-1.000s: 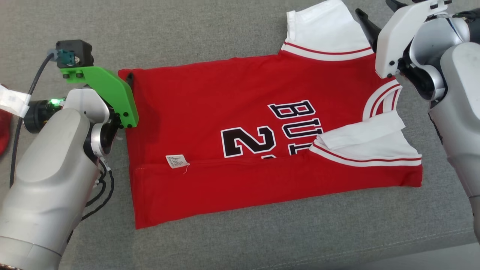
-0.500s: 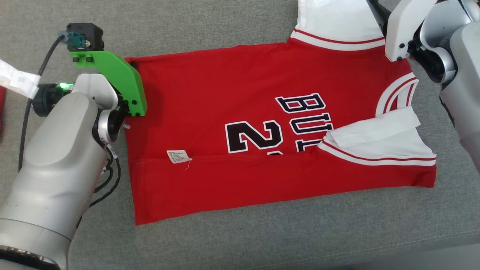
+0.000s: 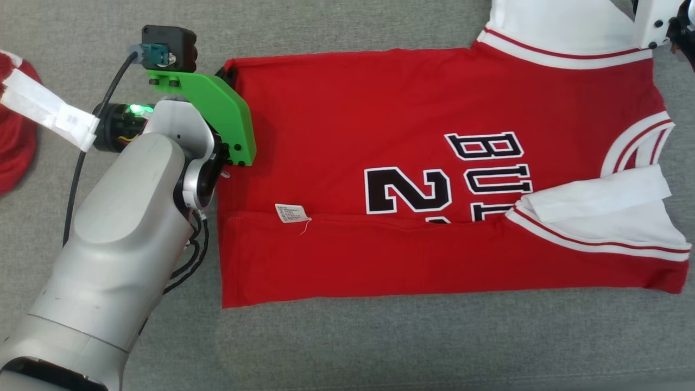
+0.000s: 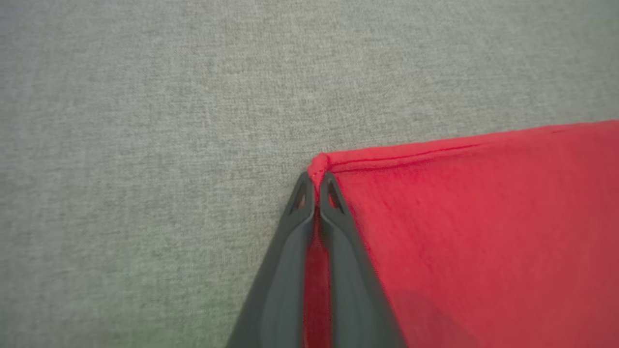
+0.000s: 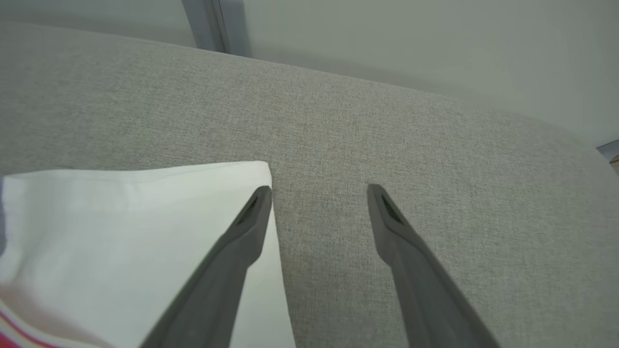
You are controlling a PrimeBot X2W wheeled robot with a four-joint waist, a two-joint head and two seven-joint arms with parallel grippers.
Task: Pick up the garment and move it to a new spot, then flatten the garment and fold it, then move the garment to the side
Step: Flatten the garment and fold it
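The garment [image 3: 380, 136] is a red jersey with white sleeves and black lettering, lying flat on the grey sofa with its near long edge folded over. My left gripper [image 4: 315, 186] is shut on the garment's [image 4: 483, 217] far hem corner, red cloth pinched between its dark fingers; in the head view the green bracket covers most of it near that corner [image 3: 228, 70]. My right gripper [image 5: 319, 193] stands open above the far white sleeve [image 5: 121, 222], its left finger over the sleeve's edge and its right finger over bare cushion.
A second red cloth [image 3: 13, 146] lies at the left edge of the head view. Grey sofa cushion [image 3: 380, 347] surrounds the jersey. In the right wrist view the cushion's back edge meets a pale wall [image 5: 435, 43].
My left gripper has closed on the hem corner. The head camera has shifted, so the whole scene sits further right and the right arm has slid mostly out of frame.
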